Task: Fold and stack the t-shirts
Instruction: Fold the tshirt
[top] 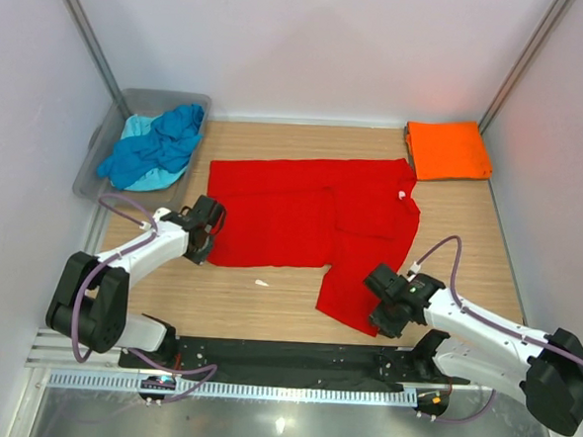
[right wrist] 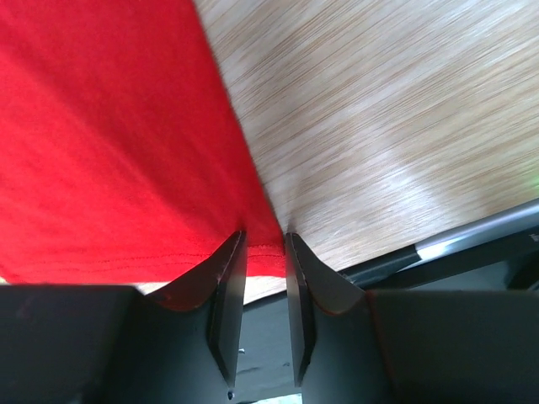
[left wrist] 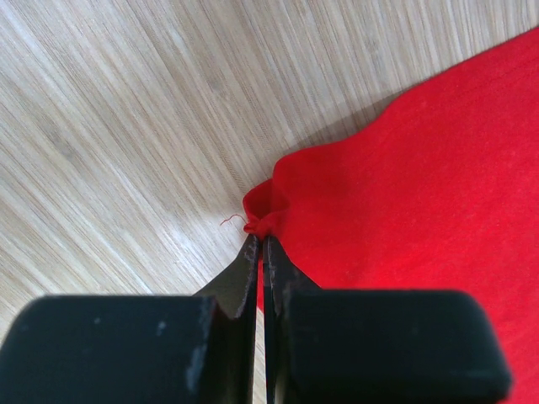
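Note:
The bright red t-shirt (top: 311, 220) lies spread on the wooden table, its right part folded toward the front. My left gripper (top: 212, 228) is at the shirt's left edge, shut on a bunched corner of the red cloth (left wrist: 404, 194), which puckers at its tips (left wrist: 263, 237). My right gripper (top: 377, 318) is at the shirt's front corner; its jaws (right wrist: 264, 237) stand slightly apart astride the hem of the red cloth (right wrist: 109, 143), which lies flat. An orange t-shirt (top: 448, 149) lies folded at the back right. Blue (top: 163, 141) and pale turquoise (top: 137, 128) shirts lie crumpled in the tub.
A grey translucent tub (top: 95, 157) stands at the back left against the wall. A small white scrap (top: 262, 282) lies on the table in front of the red shirt. The black rail (right wrist: 472, 244) runs along the table's near edge, close to my right gripper.

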You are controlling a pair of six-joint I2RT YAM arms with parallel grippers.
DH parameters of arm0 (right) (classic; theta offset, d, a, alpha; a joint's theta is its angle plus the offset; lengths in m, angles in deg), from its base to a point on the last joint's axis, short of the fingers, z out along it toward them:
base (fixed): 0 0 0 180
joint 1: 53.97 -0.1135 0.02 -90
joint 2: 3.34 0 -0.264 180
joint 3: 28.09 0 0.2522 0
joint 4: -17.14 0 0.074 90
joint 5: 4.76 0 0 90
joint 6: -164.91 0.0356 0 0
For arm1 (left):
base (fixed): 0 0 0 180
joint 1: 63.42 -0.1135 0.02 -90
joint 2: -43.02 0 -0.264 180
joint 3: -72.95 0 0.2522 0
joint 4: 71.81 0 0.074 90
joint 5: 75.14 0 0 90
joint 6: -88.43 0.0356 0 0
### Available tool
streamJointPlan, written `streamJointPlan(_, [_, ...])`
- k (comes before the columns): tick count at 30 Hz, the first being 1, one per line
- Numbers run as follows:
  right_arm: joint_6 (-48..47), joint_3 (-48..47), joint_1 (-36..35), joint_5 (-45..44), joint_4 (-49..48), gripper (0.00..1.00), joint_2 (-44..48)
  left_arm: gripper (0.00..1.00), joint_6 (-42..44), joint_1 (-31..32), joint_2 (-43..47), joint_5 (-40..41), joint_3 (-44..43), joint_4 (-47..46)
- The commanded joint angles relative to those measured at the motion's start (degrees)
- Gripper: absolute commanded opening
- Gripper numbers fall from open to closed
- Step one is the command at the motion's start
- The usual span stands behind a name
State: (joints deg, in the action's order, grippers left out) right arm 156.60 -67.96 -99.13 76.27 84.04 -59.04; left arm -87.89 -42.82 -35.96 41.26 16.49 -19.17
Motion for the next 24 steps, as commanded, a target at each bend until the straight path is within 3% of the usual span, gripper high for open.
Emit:
streamJointPlan(1, [2.42, 1.06, -1.93, 0.36, -2.78, 0.31, -0.46, 0.00, -0.34, -0.30, 1.99, 2.61, 0.24, 0.68])
streamJointPlan(3, [2.68, 0.88, -2.47, -0.08, -2.52, 0.30, -1.69, 0.00, -0.34, -0.21, 1.81, 2.61, 0.16, 0.59])
streamJointPlan(6, [3.74, 0.97, -3.17, -0.78, -2.26, 0.20, -2.22, 0.00, -0.51, -0.30, 1.64, 2.70, -0.10, 0.94])
streamJointPlan(8, [4.26, 0.71, -3.26, -1.57, -0.60, 0.03, -1.78, 0.00, -0.51, -0.30, 1.55, 3.05, -0.19, 1.47])
streamJointPlan(15, [3.84, -6.40, -3.35, -9.04, 8.28, 0.01, 3.14, 0.00, -0.77, -0.30, 3.92, 6.48, -3.00, 7.26])
streamJointPlan(24, [-3.81, -21.60, -3.35, -21.60, 12.24, 0.01, -8.09, 0.00, -2.01, -0.30, 7.09, 8.15, -5.20, 10.61])
